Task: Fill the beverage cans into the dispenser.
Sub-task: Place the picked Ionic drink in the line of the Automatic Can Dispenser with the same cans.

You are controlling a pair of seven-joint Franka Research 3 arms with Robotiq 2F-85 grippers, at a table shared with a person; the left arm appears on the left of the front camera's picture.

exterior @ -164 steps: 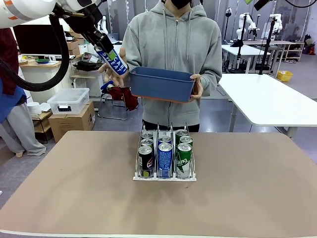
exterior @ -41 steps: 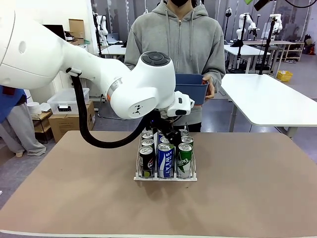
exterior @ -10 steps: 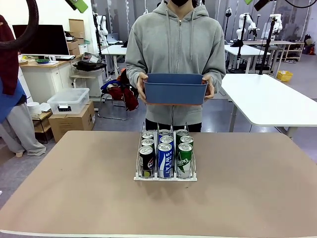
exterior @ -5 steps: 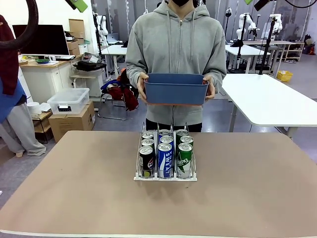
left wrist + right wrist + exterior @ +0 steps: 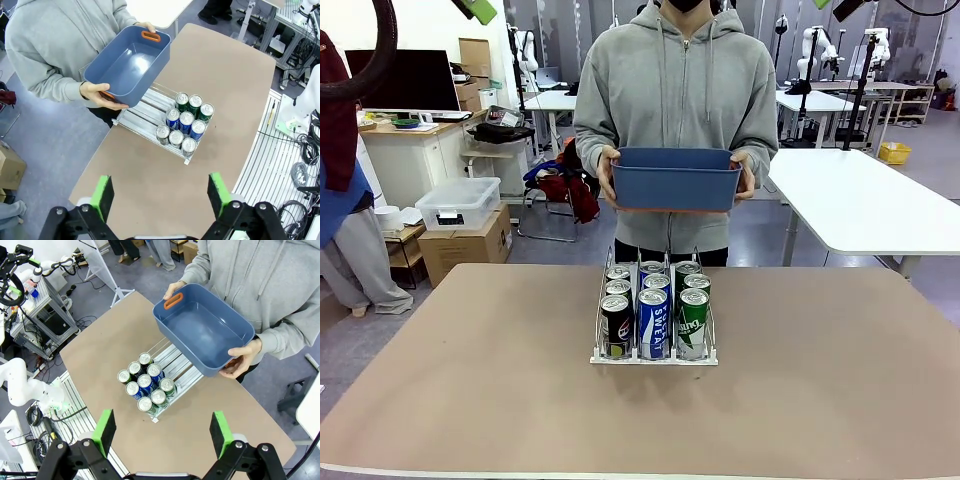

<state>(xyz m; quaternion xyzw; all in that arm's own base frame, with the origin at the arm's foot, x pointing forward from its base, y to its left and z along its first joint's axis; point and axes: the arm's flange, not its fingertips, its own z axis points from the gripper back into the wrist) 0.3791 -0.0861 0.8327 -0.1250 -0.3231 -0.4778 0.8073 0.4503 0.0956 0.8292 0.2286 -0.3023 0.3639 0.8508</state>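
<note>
Several beverage cans stand in the white dispenser at the table's middle: black ones in the left lane, blue in the middle, green on the right. From above, the same cans fill the rack's front end, with bare rails behind them. High over the table, my left gripper is open with nothing between its green pads. My right gripper is equally high, open and empty. A person beyond the table holds a blue tub with both hands; its inside shows nothing.
The brown table is bare around the dispenser. A white table stands at the right beyond it. Boxes and a desk sit on the floor at the far left.
</note>
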